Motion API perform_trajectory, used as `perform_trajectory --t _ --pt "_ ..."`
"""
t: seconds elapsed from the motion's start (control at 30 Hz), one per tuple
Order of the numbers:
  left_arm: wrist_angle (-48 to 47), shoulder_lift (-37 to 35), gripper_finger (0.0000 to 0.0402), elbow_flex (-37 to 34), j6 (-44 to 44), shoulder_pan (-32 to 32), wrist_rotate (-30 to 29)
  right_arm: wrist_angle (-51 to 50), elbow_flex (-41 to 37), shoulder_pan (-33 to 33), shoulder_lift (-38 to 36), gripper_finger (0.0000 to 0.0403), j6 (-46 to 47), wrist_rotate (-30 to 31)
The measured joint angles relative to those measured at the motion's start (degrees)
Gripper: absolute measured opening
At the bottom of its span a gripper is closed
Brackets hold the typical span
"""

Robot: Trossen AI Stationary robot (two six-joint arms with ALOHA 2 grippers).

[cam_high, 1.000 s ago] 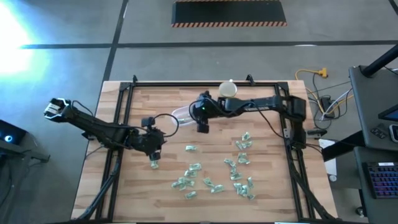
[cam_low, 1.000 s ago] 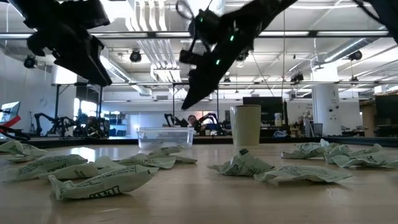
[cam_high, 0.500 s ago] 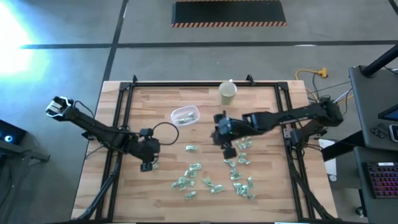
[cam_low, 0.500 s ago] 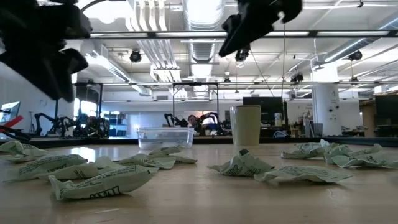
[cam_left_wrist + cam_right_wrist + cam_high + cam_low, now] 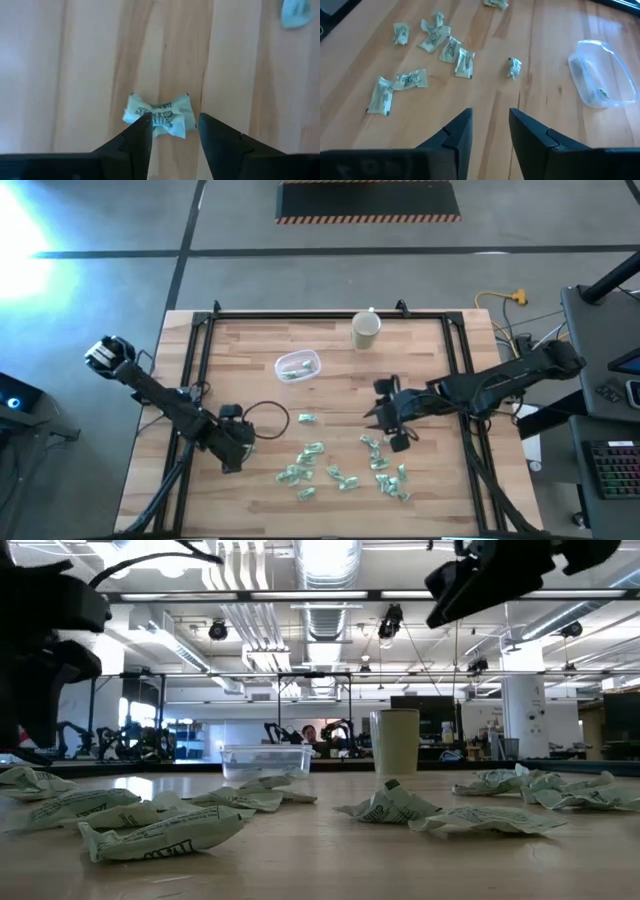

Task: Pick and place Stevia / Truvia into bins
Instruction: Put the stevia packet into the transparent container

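Sachets (image 5: 340, 465) lie scattered on the counter (image 5: 330, 390), on the near side of the clear tub (image 5: 297, 365), which holds a few already. Left gripper (image 5: 172, 131) hangs low, well to the tub's near-left, its fingers (image 5: 135, 137) narrowly apart above one sachet (image 5: 160, 115). Right gripper (image 5: 385, 412) hovers right of the tub above the sachets, fingers (image 5: 457, 132) narrowly apart, holding nothing.

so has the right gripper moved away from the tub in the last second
Yes. In the high view the right gripper was over the clear tub; it has swung off toward the table's right side, now above the sachets.
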Motion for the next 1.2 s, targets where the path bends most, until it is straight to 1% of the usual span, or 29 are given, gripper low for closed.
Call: perform_trajectory --t 0.13,0.4,0.53,0.8,0.9,1.1,1.2 --pt "0.59 4.68 0.0143 0.11 -1.76 -1.72 -0.15 1.98 -3.27 -0.02 -2.97 0.0112 1.51 0.17" --pt "0.47 11.99 0.0144 1.5 -2.37 -2.3 -1.94 2.13 -4.09 0.0 -4.81 0.0104 4.79 0.14" --pt "0.37 12.68 0.0144 1.84 -2.34 -2.32 -2.63 2.7 -4.09 0.0 -4.19 0.0105 5.23 0.12" --pt "0.16 10.24 0.014 2.27 -1.15 -2.23 -4.75 3.18 -4.11 -0.01 -2.97 0.0096 5.15 0.08" --pt "0.09 9.51 0.0124 2.43 0.02 -2.23 -5.22 3.2 -4.11 -0.02 -2.97 0.0091 5.0 0.06" --pt "0.09 9.32 0.0069 2.36 0.3 -2.23 -5.6 3.24 -4.11 -0.02 -2.97 0.0083 5.0 0.04" --pt "0.09 9.32 0.0051 2.34 0.28 -2.23 -5.56 3.24 -4.11 -0.02 -2.97 0.0081 5.02 0.01"
